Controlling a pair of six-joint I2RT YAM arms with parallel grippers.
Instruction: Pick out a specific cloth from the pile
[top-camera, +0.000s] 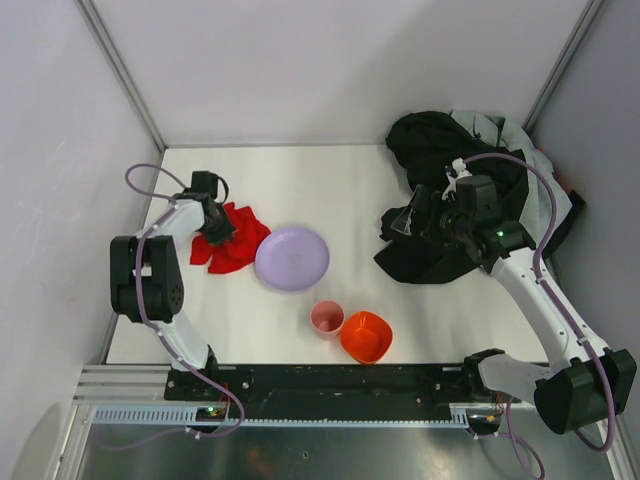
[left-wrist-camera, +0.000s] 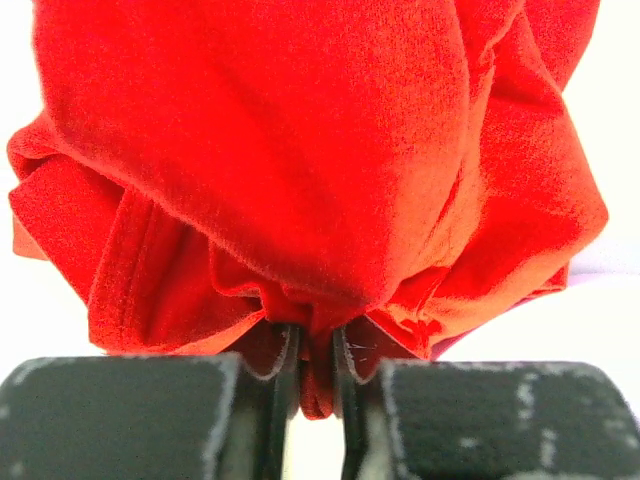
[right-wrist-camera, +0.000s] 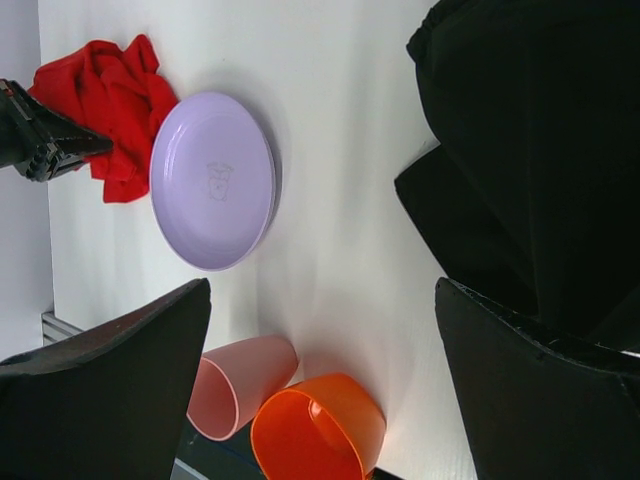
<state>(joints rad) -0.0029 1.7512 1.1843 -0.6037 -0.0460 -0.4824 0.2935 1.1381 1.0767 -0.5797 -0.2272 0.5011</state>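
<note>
The red cloth (top-camera: 232, 240) lies crumpled on the white table at the left, just left of the purple plate (top-camera: 292, 258). My left gripper (top-camera: 216, 226) is at the cloth's left edge. In the left wrist view the cloth (left-wrist-camera: 300, 160) fills the frame and my left gripper (left-wrist-camera: 318, 365) is shut on a fold of it. The pile (top-camera: 450, 195) of black and grey garments sits at the back right. My right gripper (top-camera: 432, 222) hovers over the pile's left part, open and empty. The right wrist view shows the cloth (right-wrist-camera: 110, 100) far off and the pile (right-wrist-camera: 540, 150) at the right.
A pink cup (top-camera: 327, 318) and an orange bowl (top-camera: 365, 336) stand near the front edge, right of the plate; both show in the right wrist view, the cup (right-wrist-camera: 240, 395) and the bowl (right-wrist-camera: 320, 430). White walls enclose the table on three sides.
</note>
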